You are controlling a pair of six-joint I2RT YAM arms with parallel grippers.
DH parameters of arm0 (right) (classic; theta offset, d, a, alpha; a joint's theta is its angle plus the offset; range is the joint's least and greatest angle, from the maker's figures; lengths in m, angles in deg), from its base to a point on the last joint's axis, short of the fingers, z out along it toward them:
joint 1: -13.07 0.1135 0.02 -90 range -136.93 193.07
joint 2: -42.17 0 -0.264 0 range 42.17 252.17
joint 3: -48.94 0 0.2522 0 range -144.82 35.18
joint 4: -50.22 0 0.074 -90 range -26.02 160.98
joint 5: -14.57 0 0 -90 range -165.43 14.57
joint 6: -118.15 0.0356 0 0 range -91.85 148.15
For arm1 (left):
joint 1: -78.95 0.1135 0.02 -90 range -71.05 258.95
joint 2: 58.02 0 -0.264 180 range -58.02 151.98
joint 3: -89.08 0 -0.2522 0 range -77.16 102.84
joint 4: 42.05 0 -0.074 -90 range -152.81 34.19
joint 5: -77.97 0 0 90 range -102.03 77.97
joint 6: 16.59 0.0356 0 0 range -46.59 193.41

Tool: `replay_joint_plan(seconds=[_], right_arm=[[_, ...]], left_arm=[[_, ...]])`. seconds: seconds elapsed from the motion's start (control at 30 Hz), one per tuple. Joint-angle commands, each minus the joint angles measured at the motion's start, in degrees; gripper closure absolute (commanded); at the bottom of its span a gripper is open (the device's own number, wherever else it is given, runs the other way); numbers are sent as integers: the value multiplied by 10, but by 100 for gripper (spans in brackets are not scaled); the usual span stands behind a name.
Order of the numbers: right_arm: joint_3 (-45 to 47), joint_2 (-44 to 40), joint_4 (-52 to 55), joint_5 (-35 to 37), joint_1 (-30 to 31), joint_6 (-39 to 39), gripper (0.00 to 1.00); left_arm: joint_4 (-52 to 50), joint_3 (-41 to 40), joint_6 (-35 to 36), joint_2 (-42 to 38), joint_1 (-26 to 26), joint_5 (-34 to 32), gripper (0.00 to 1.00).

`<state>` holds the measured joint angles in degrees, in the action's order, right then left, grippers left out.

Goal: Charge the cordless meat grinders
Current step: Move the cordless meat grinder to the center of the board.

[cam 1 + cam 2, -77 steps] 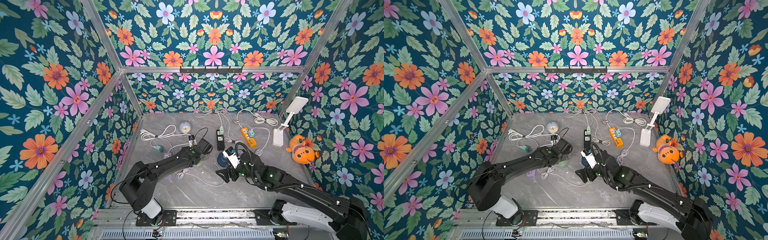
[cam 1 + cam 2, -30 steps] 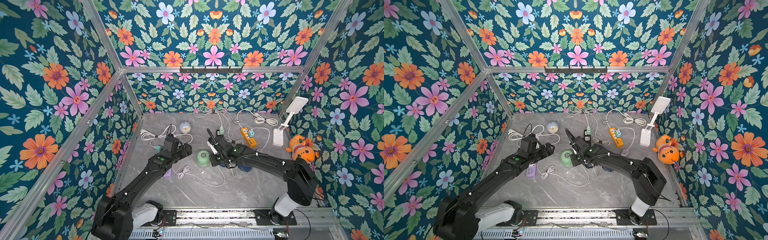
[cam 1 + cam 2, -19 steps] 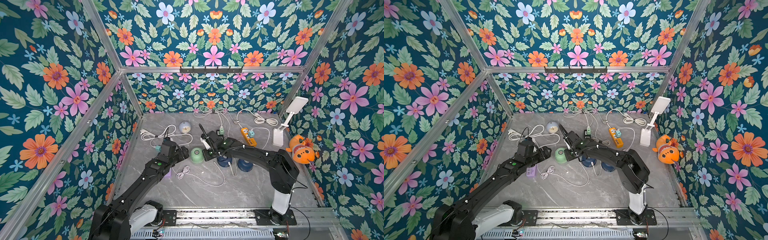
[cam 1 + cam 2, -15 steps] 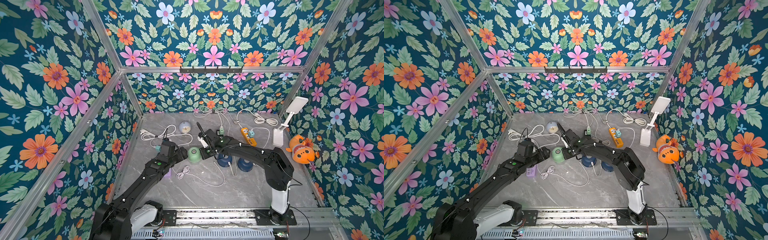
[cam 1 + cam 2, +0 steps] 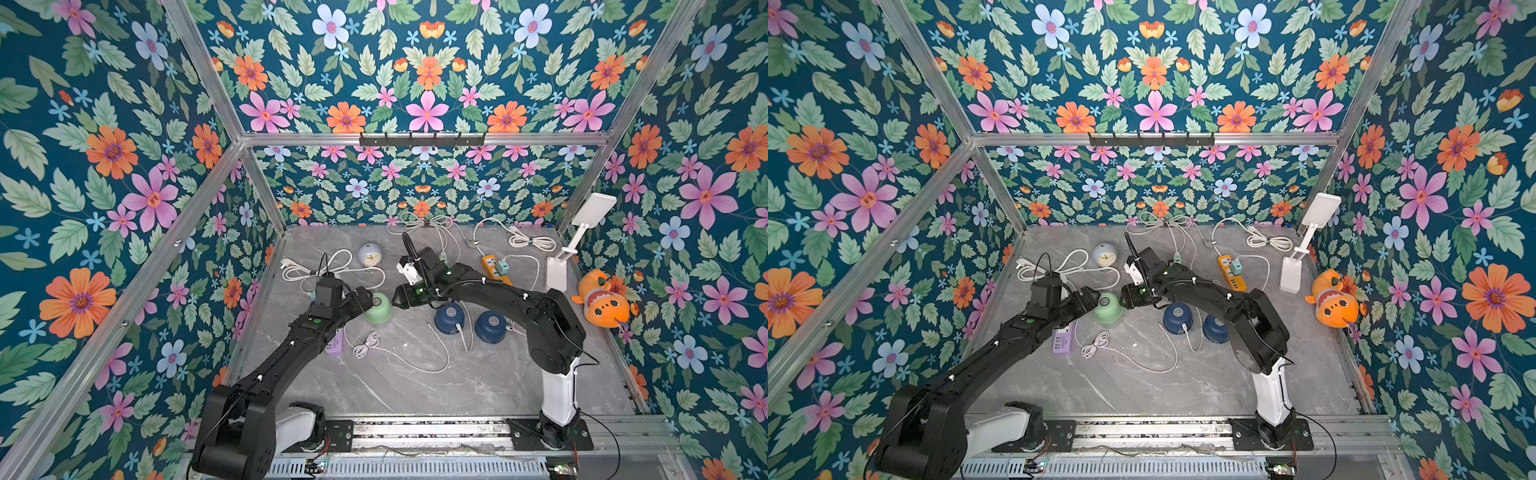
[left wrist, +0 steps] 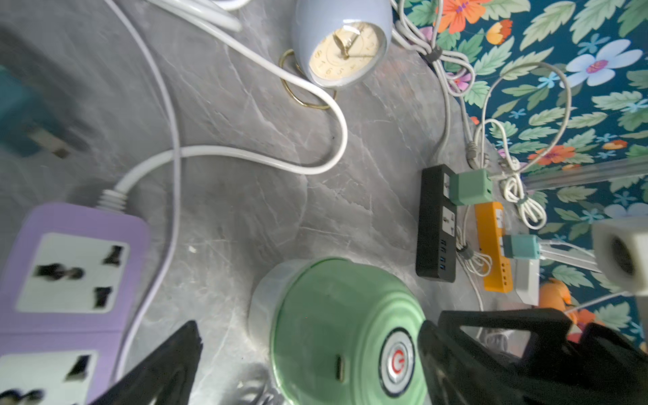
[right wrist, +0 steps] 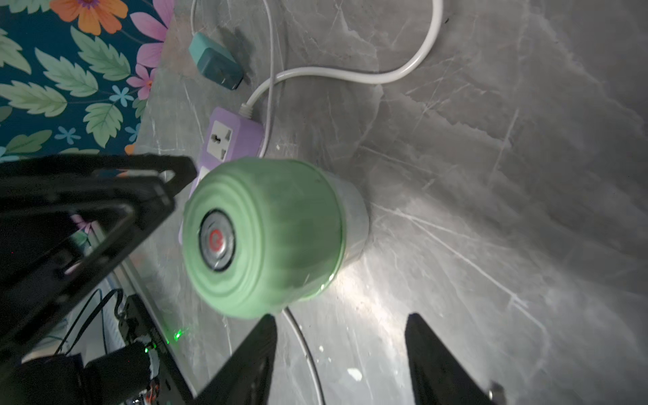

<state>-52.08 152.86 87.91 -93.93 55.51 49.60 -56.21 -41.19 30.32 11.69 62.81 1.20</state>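
The mint green grinder (image 6: 343, 333) stands upright on the desk (image 6: 245, 210) between the wide-spread jaws of the left end effector (image 6: 308, 328) and just beyond the parted, empty right end effector (image 7: 341, 317), seemingly placed so its side port (image 6: 338, 366) can take a cable.

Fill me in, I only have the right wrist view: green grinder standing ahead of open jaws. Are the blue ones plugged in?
Observer: One blue grinder has a white cable ending at its side; the other blue grinder I can't tell.
Operator: Green one's port?
Observer: The left wrist view shows it: on the green grinder, a port near the button, on the side toward the left gripper.
Operator: Spare cable?
Observer: A coiled white cable lies loose beside the purple power strip.
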Motion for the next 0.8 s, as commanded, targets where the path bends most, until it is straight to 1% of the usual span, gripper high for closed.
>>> replay_joint_plan(seconds=[0.0,0.1,0.2,0.27,0.37,0.57,0.63,0.7,0.77], right_arm=[[39,-48,-12,1,0,4,27],[87,-100,-20,14,0,0,21],[115,-141,-17,31,0,-8,19],[130,-161,-16,38,0,-13,19],[145,-188,-22,43,0,-16,19],[153,-193,-25,45,-1,-17,19],[152,-192,-19,53,-1,-14,20],[149,-187,-9,59,-2,-13,24],[146,-182,1,74,-2,-11,33]], left_arm=[[105,-12,-25,18,1,43,3],[155,-29,-47,30,0,67,4],[191,-52,-80,20,-4,84,4],[201,-63,-96,1,-16,81,4],[210,-66,-116,-18,-48,75,3],[216,-54,-156,-18,-137,36,3],[220,-55,-169,-15,-164,20,3],[226,-58,-179,-16,-181,9,3],[239,-63,-189,-21,-195,3,3]])
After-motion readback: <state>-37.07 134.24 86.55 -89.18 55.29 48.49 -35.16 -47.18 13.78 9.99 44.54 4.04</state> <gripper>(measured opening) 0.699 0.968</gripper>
